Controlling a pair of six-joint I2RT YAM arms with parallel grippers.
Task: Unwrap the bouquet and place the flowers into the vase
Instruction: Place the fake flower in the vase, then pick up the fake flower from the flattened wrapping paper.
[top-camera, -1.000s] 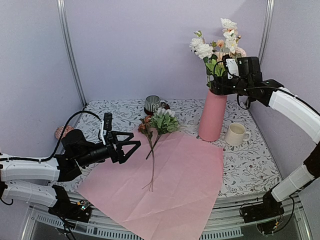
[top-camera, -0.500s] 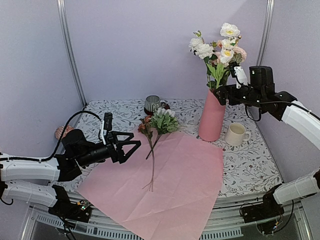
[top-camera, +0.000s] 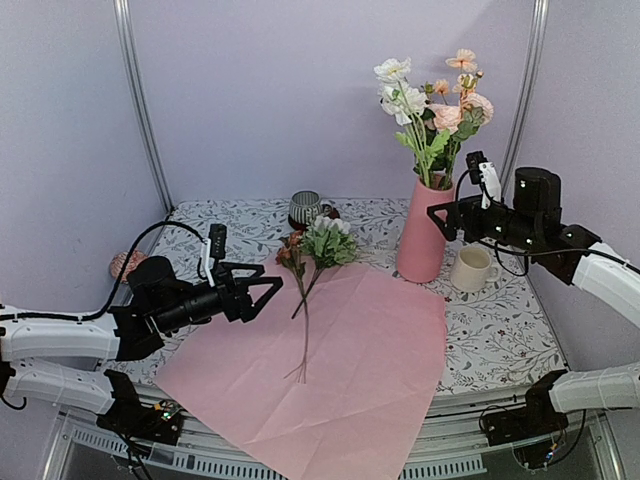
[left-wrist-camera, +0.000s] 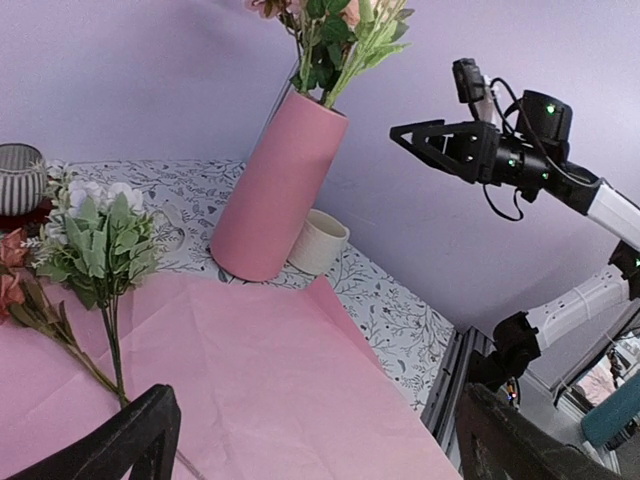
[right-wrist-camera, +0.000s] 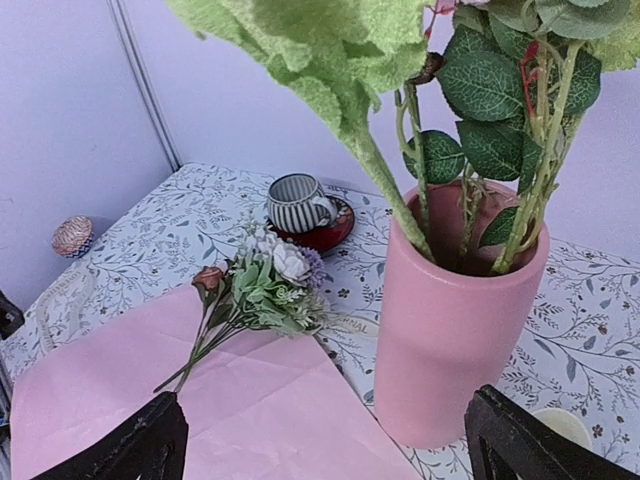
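Some flowers (top-camera: 432, 108) stand in the vase (top-camera: 424, 238) — smooth, plain pink.

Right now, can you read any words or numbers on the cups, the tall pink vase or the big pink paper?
None: no words, numbers or brand marks can be read anywhere.
The tall matte pink vase, the short cream cup and the pale pink paper sheet are plain.
The striped grey mug shows only stripes, the tablecloth only a leafy print.
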